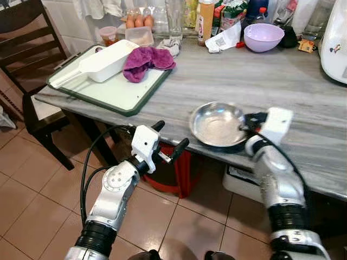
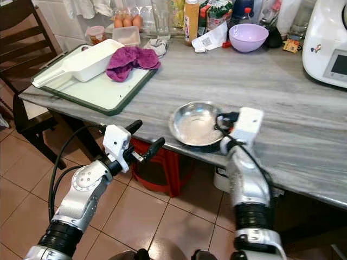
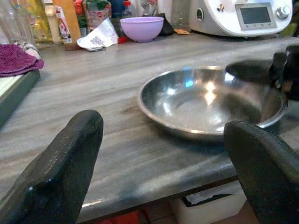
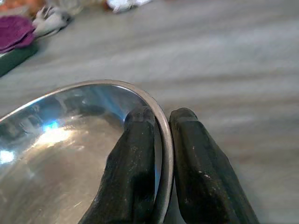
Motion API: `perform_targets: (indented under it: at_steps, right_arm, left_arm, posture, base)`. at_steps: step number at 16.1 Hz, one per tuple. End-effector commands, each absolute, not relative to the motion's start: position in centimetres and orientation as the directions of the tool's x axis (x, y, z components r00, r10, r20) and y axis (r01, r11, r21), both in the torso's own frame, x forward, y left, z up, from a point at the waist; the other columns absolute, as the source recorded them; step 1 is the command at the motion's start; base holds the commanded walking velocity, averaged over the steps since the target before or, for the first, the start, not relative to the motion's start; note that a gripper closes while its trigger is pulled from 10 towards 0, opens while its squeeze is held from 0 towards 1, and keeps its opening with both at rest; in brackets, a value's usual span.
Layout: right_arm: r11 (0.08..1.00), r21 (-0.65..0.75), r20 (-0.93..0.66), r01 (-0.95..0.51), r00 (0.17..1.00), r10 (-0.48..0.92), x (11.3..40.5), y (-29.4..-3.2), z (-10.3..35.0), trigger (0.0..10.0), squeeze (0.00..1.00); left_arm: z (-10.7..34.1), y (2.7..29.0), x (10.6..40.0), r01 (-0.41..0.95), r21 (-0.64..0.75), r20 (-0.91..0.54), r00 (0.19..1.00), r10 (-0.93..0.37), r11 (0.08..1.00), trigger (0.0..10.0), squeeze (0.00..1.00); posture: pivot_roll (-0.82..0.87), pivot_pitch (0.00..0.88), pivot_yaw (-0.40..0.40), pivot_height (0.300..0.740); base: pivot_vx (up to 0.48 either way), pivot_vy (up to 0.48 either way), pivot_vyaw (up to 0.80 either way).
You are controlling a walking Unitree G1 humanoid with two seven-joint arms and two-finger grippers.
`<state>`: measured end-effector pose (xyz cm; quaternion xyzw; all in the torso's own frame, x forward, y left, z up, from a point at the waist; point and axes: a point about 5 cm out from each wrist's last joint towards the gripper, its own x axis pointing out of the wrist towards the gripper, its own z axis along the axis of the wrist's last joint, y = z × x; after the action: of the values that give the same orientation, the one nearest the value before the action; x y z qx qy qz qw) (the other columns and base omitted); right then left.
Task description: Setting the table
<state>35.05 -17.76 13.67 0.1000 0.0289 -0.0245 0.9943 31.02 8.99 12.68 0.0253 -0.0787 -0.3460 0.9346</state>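
Steel bowl (image 1: 217, 125) rim sits pinched between your right gripper (image 4: 161, 126) fingers, one finger inside the bowl and one outside, so your whole hold is a thin lip of polished metal. You can expect it to slip: the rim is smooth and rounded, the black pads are hard, and any twist of the wrist could let the bowl pivot or drop. It rests near the front edge of the grey marble-look table (image 1: 282, 81), so a slip toward you probably sends it to the tiled floor (image 1: 32, 179). Keep it level and move it inward, away from that edge.

Your left gripper (image 1: 169, 142) hangs just above the table edge with fingers spread wide, holding nothing; watch that it doesn't knock the tabletop.

Further out, a soft purple cloth (image 1: 146, 60) and a white plastic scoop (image 1: 100, 63) lie on a green-rimmed tray (image 1: 116, 95), well apart from the bowl. A lilac bowl (image 1: 263, 37) stands at the back.
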Motion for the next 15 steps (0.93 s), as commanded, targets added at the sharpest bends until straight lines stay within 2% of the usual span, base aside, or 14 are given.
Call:
perform_targets:
  at_steps: [1, 2, 3, 4, 5, 6, 8, 9, 10, 12, 13, 14, 15]
  right_arm:
    - [0.991, 0.113, -0.071, 0.071, 0.996, -0.063, 35.0, -18.2, 13.5, 10.0, 1.0]
    - [0.994, -0.068, -0.036, 0.081, 0.996, -0.083, 35.1, -18.7, 13.8, 10.0, 0.95]
    - [0.988, -0.111, -0.017, 0.105, 0.994, -0.108, 35.0, -19.4, 14.0, 10.0, 0.87]
    - [0.986, -0.133, -0.016, 0.104, 0.994, -0.107, 35.0, -19.6, 14.1, 10.0, 0.57]
    - [0.982, -0.165, -0.017, 0.096, 0.995, -0.1, 34.9, -19.7, 14.1, 10.0, 0.41]
    - [0.964, -0.247, 0.006, 0.096, 0.995, -0.097, 34.8, -19.8, 14.3, 10.0, 0.33]
    - [0.96, -0.242, 0.036, 0.142, 0.99, -0.138, 34.7, -20.0, 14.3, 10.0, 0.11]
    - [0.953, -0.223, 0.068, 0.206, 0.978, -0.195, 34.6, -20.5, 14.7, 10.0, 0.03]
    - [0.957, -0.146, 0.072, 0.252, 0.967, -0.244, 34.5, -21.1, 14.8, 10.0, 0.0]
    - [0.952, -0.036, 0.039, 0.303, 0.953, -0.302, 34.3, -21.8, 14.4, 10.0, 0.0]
    - [0.946, 0.028, -0.001, 0.324, 0.946, -0.324, 34.3, -22.2, 13.9, 10.0, 0.0]
    - [0.942, 0.035, -0.005, 0.335, 0.942, -0.335, 34.2, -22.4, 13.7, 10.0, 0.0]
    - [0.94, 0.036, -0.005, 0.339, 0.941, -0.339, 34.1, -22.5, 13.7, 10.0, 0.0]
  left_arm:
    - [12.8, 9.4, 31.3, 0.628, 0.118, 0.129, 0.759, -0.639, 0.769, 10.0, 0.0]
    - [12.8, 9.4, 31.3, 0.625, 0.119, 0.13, 0.76, -0.636, 0.771, 10.0, 0.0]
    - [12.8, 9.4, 31.2, 0.624, 0.119, 0.131, 0.761, -0.636, 0.772, 10.0, 0.0]
    - [12.8, 9.4, 31.2, 0.624, 0.12, 0.131, 0.761, -0.636, 0.772, 10.0, 0.0]
    - [12.8, 9.4, 31.2, 0.625, 0.12, 0.132, 0.76, -0.636, 0.772, 10.0, 0.0]
    - [12.8, 9.3, 31.2, 0.626, 0.119, 0.132, 0.759, -0.638, 0.77, 10.0, 0.0]
    - [12.8, 9.2, 31.1, 0.644, 0.117, 0.132, 0.745, -0.654, 0.756, 10.0, 0.0]
    - [12.9, 9.2, 31.1, 0.654, 0.117, 0.131, 0.735, -0.665, 0.747, 10.0, 0.0]
    - [13.0, 9.1, 30.9, 0.674, 0.109, 0.136, 0.718, -0.683, 0.731, 10.0, 0.0]
    - [12.9, 9.0, 30.8, 0.698, 0.114, 0.122, 0.696, -0.707, 0.707, 10.0, 0.0]
    - [12.9, 9.1, 30.8, 0.699, 0.116, 0.121, 0.695, -0.709, 0.706, 10.0, 0.45]
    - [12.8, 9.2, 30.9, 0.692, 0.112, 0.117, 0.703, -0.701, 0.713, 10.0, 0.99]
    - [12.8, 9.3, 31.0, 0.689, 0.101, 0.118, 0.708, -0.696, 0.718, 9.4, 0.97]
  posture:
    - [-0.13, 0.118, 0.084, 0.74]
    - [-0.13, 0.118, 0.084, 0.74]
    - [-0.13, 0.118, 0.082, 0.74]
    - [-0.13, 0.118, 0.082, 0.74]
    - [-0.13, 0.118, 0.082, 0.74]
    - [-0.13, 0.118, 0.084, 0.74]
    - [-0.13, 0.119, 0.083, 0.74]
    - [-0.13, 0.119, 0.083, 0.74]
    - [-0.13, 0.119, 0.085, 0.74]
    - [-0.13, 0.118, 0.086, 0.74]
    - [-0.13, 0.118, 0.086, 0.74]
    - [-0.13, 0.119, 0.088, 0.74]
    - [-0.13, 0.119, 0.088, 0.74]
  base:
    - [0.0, 0.0, 0.0]
    - [0.0, 0.0, 0.0]
    - [0.0, 0.0, 0.0]
    - [0.0, 0.0, 0.0]
    - [0.0, 0.0, 0.0]
    - [0.0, 0.0, 0.0]
    - [0.0, 0.0, 0.0]
    - [0.0, 0.0, 0.0]
    - [0.0, 0.0, 0.0]
    - [0.0, 0.0, 0.0]
    - [0.0, 0.0, 0.0]
    - [0.0, 0.0, 0.0]
    - [0.0, 0.0, 0.0]
